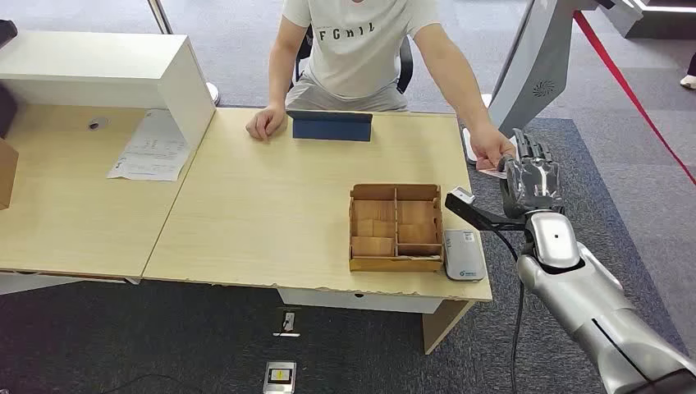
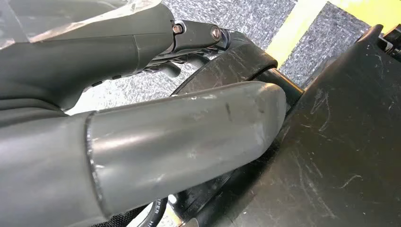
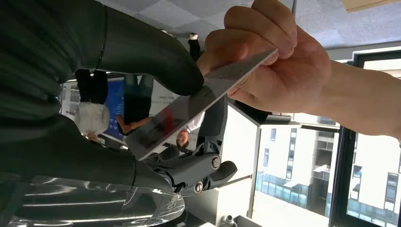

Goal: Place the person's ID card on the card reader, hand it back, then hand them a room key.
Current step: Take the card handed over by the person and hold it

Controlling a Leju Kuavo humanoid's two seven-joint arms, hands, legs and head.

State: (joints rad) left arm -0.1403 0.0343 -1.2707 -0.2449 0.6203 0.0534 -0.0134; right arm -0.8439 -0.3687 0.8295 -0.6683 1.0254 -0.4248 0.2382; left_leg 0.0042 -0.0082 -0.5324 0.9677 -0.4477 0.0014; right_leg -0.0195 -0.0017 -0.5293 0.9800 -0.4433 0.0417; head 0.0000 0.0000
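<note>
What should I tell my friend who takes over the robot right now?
Right hand: thumb and fingers on the thin glossy ID card, which the person's hand also pinches, off the table's right edge.
Left hand: hanging by the robot's body, holding nothing.
Grey flat card reader: beside the wooden compartment box, nothing on it.
Whether the scan is done is unclear. Room key: not handed over.

Head view looks down on the worktop (image 1: 246,205) from above; right wrist view looks across the room, upside down, close behind the right hand (image 3: 156,80), which both show.
</note>
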